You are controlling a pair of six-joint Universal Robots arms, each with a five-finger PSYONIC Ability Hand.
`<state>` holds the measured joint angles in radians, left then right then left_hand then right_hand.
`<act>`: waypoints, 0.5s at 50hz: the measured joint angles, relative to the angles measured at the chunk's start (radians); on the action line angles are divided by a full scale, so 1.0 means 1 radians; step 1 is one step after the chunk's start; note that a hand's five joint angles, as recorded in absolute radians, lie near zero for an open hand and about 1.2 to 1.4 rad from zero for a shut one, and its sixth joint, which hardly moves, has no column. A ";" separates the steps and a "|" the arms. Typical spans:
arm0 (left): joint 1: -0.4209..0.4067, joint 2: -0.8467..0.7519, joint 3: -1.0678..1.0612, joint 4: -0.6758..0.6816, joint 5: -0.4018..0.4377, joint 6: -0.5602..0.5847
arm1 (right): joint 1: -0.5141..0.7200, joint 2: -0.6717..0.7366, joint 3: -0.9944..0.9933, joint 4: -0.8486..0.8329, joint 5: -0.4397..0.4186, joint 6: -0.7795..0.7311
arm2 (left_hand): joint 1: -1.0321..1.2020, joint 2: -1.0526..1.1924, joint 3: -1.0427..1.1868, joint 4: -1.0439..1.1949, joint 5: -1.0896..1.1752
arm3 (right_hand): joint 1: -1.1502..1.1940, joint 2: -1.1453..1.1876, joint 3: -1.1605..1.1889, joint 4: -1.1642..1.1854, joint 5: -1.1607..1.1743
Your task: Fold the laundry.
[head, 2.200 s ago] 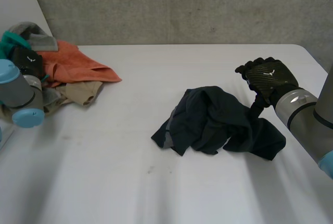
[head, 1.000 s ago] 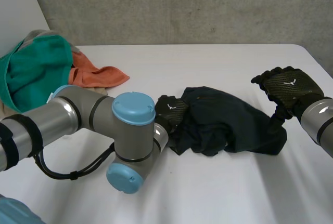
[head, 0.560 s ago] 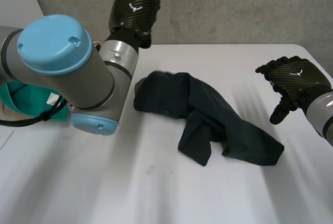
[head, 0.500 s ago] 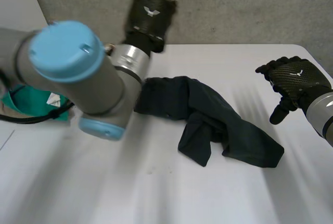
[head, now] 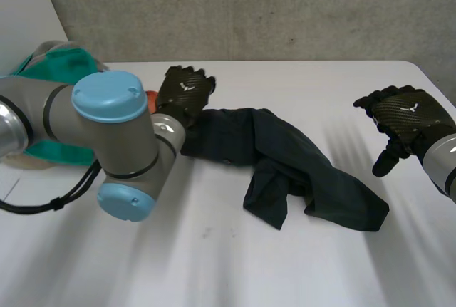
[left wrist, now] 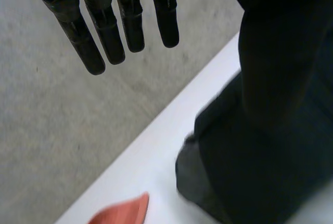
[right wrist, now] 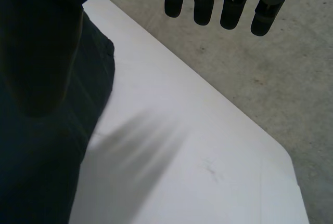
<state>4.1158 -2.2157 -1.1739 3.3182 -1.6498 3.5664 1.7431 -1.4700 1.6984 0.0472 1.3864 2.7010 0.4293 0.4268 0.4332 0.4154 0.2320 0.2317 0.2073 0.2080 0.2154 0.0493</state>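
A dark navy garment (head: 285,157) lies crumpled and stretched across the middle of the white table (head: 214,264). My left hand (head: 184,93) is at the garment's left end, back upward. In the left wrist view its fingers (left wrist: 106,37) are straight and hold nothing, with the dark cloth (left wrist: 270,146) beside the palm. My right hand (head: 406,116) hovers above the table, apart from the garment's right end. Its fingers (right wrist: 203,5) are spread and straight, and the dark cloth (right wrist: 41,146) lies off to their side.
A laundry pile sits at the table's far left, with a teal cloth (head: 43,107) on top and an orange piece (left wrist: 119,212) near my left hand. My left arm's blue-capped elbow (head: 114,143) stands over the table's left part. A concrete wall (head: 285,8) runs behind.
My left hand pulled the garment's left end out to the left, let go and rose, then came back down to that end. The right hand has barely moved.
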 measured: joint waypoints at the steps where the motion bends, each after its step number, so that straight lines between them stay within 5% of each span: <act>1: 0.004 -0.001 -0.002 -0.002 0.001 0.000 | 0.000 0.000 0.001 0.000 -0.002 0.000 | 0.000 0.000 0.000 0.000 0.000 | 0.000 0.000 0.000 0.000 0.000; 14: 0.036 -0.172 0.064 -0.008 0.162 -0.001 | 0.006 0.027 -0.005 -0.006 -0.030 0.001 | 0.017 0.011 0.007 0.015 0.025 | 0.000 0.000 0.000 0.000 0.000; 17: 0.033 -0.220 0.102 -0.005 0.177 0.002 | 0.006 0.035 -0.012 -0.017 -0.031 0.002 | 0.175 0.145 0.142 0.160 0.170 | 0.000 0.000 0.000 0.000 0.000; 18: 0.034 -0.234 0.114 -0.004 0.177 0.002 | 0.006 0.037 -0.014 -0.021 -0.031 0.003 | 0.622 0.624 0.597 0.620 0.608 | 0.000 0.000 0.000 0.000 0.000; 25: 0.052 -0.214 0.152 0.098 0.089 0.018 | 0.006 0.059 -0.041 -0.030 -0.032 0.004 | 0.697 0.766 0.744 0.781 0.713 | 0.000 0.000 0.000 0.000 0.000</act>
<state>4.1680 -2.4300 -1.0222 3.4159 -1.5605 3.5841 1.7487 -1.4112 1.6575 0.0174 1.3548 2.7048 1.1260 1.1926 1.1774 1.1965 0.9446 0.2317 0.2073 0.2080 0.2154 0.0496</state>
